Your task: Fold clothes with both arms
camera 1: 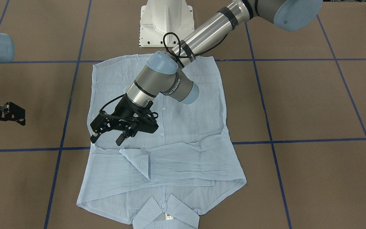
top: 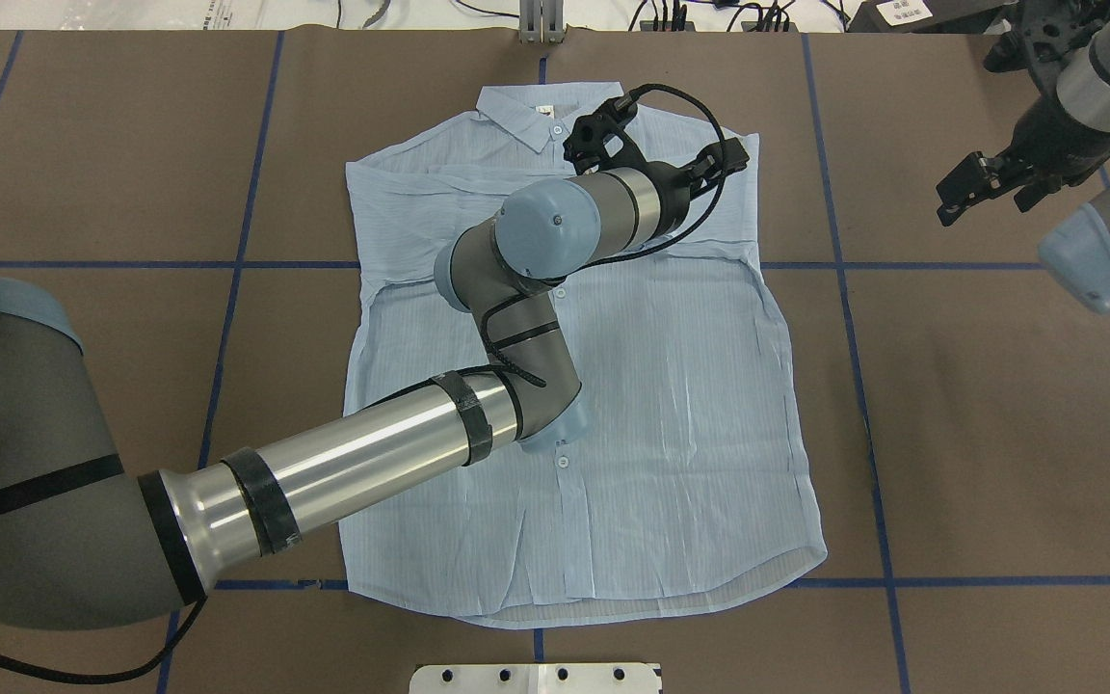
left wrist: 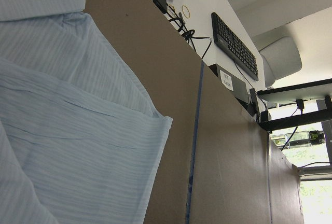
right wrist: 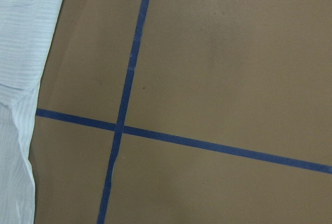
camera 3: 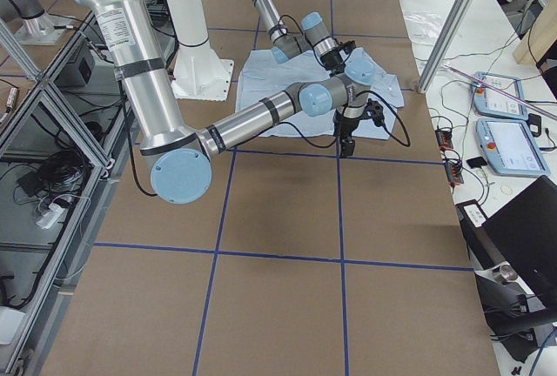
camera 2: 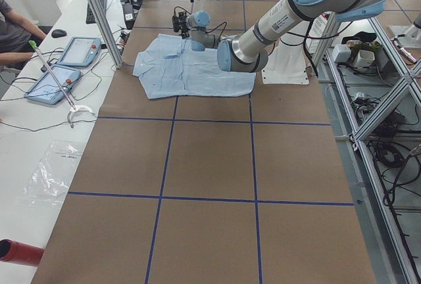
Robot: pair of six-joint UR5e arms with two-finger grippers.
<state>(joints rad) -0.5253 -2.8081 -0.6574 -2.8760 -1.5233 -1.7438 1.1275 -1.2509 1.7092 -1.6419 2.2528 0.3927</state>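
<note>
The light blue shirt (camera 1: 186, 127) lies flat on the brown table (camera 1: 313, 101), buttons up. Its long way runs from near to far: the hem (top: 613, 602) is near the robot and the collar (camera 1: 165, 211) is on the far side. Both sleeves are folded across the chest. My left arm (top: 372, 453) reaches over the shirt. The left gripper (camera 1: 107, 139) hangs over the chest toward the shirt's right edge, its jaws spread wide with nothing in them. A pointed sleeve flap (camera 1: 138, 163) lies just past the fingertips, toward the collar. The right gripper (top: 987, 188) is well apart, out to the right over the table, also spread and holding nothing, so the left one is much nearer the cloth. I think the next grab turns on that flap or the edge beside it. The left fingertips do not touch the cloth. From above, the arm hides the middle of the shirt. The wrist cameras show no fingers, just cloth, table and blue tape lines (right wrist: 129, 79), and in the left one also a keyboard, cables and a window.
</note>
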